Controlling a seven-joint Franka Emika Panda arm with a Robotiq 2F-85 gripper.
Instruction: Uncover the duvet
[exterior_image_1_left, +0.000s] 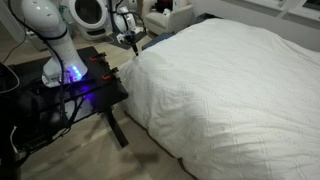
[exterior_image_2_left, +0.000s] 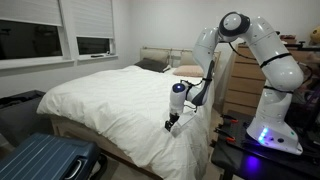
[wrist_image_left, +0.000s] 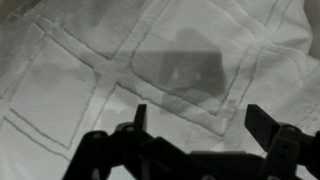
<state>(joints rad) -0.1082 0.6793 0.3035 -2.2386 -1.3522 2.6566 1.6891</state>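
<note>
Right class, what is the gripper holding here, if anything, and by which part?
Nothing is held. The gripper is open, with its jaws apart and empty over the duvet.

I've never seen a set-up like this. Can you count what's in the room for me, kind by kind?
Duvet: 1
Pillows: 2
Suitcase: 1
Dresser: 1
Robot arm: 1
Total: 6
</note>
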